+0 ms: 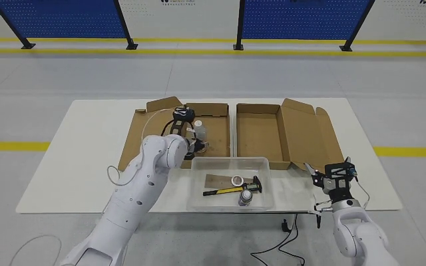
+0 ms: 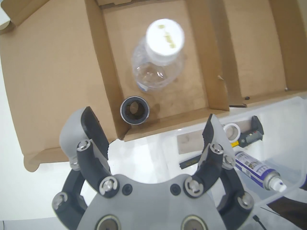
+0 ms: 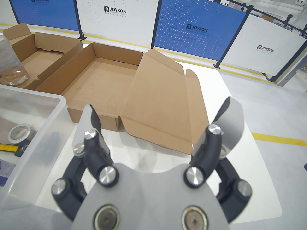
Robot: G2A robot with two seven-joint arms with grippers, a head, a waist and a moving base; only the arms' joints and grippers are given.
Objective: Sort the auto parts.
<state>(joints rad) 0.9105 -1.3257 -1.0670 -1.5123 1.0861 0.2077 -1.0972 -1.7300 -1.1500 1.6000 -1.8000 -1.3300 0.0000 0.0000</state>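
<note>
My left gripper (image 2: 148,118) (image 1: 192,143) hangs open over the near corner of the left cardboard box (image 2: 153,25) (image 1: 216,133), holding nothing. Inside that box a clear bottle (image 2: 158,68) (image 1: 198,128) with a white cap stands upright. A black ring-shaped part (image 2: 134,113) sits in the corner just beyond my fingertips. Near the table's front right, my right gripper (image 3: 158,107) (image 1: 331,170) is open and empty, facing the bare right cardboard box (image 3: 108,77) (image 1: 259,136).
In front of the boxes stands a clear plastic bin (image 1: 229,161) (image 3: 48,111). It holds a tape roll (image 2: 232,130) (image 1: 236,179), a caliper (image 2: 251,132) (image 1: 229,190), a spray can (image 2: 254,168) (image 1: 245,197) and a brown card. Both boxes have open flaps lying on the white table (image 1: 86,153).
</note>
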